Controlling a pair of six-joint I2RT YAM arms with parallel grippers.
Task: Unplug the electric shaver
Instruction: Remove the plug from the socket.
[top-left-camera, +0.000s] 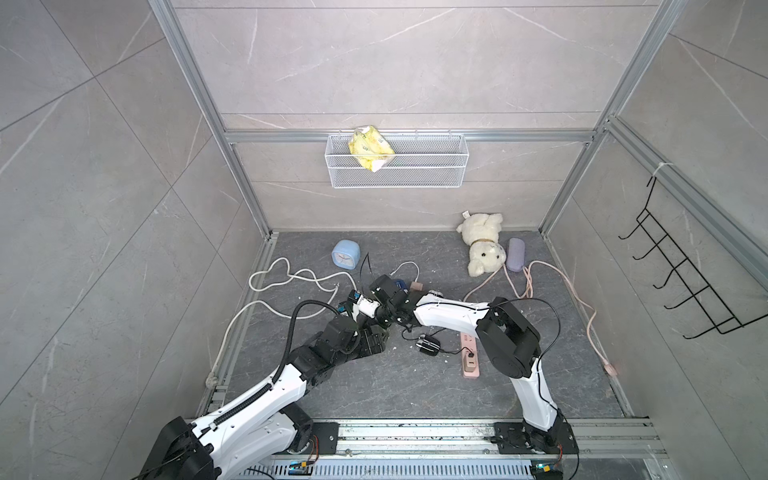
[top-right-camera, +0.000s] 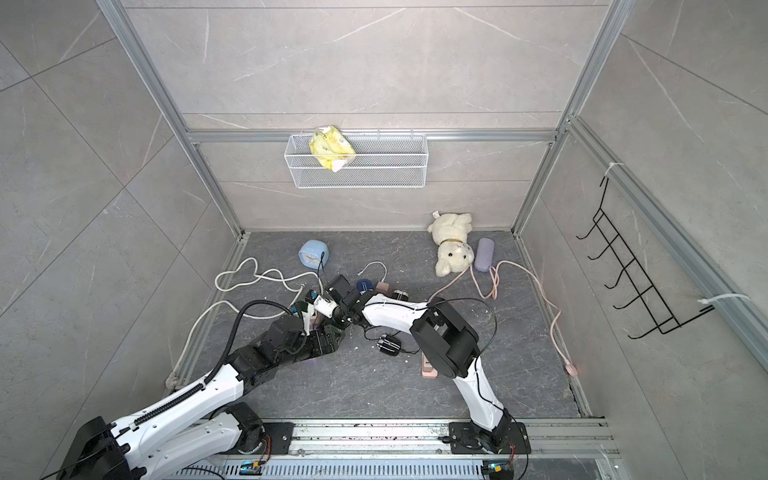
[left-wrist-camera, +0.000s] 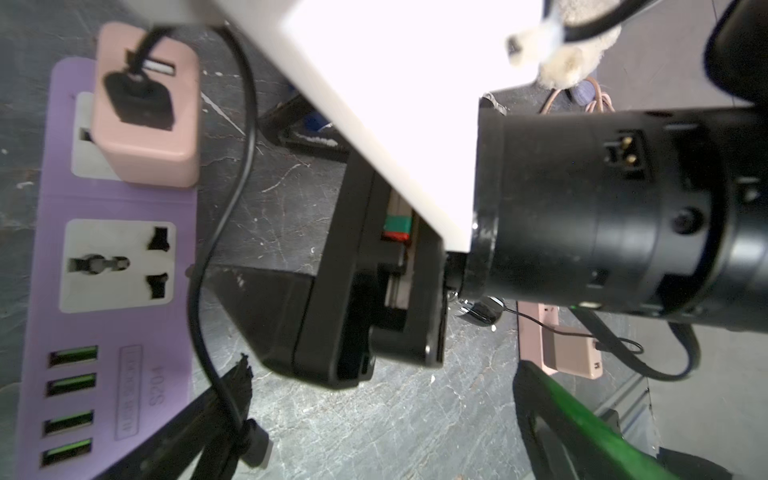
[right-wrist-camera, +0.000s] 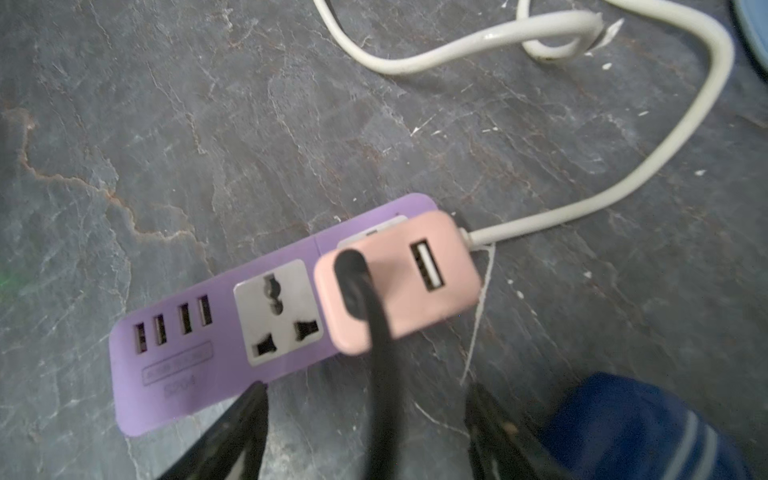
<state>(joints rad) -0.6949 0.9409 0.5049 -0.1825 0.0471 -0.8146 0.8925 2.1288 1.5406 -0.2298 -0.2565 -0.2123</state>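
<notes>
Now left gripper and right gripper hover wide open at the purple power strip, its black plug seated, shaver lying central on the floor by the pink strip; next, likely: pinch plug, pull straight.

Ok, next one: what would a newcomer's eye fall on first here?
The left arm and right arm meet mid-floor in both top views, above a purple power strip whose pink adapter carries a black cable. At the back right a white plush bear lies by the wall, and a wire basket on the back wall holds a yellow pack.
</notes>
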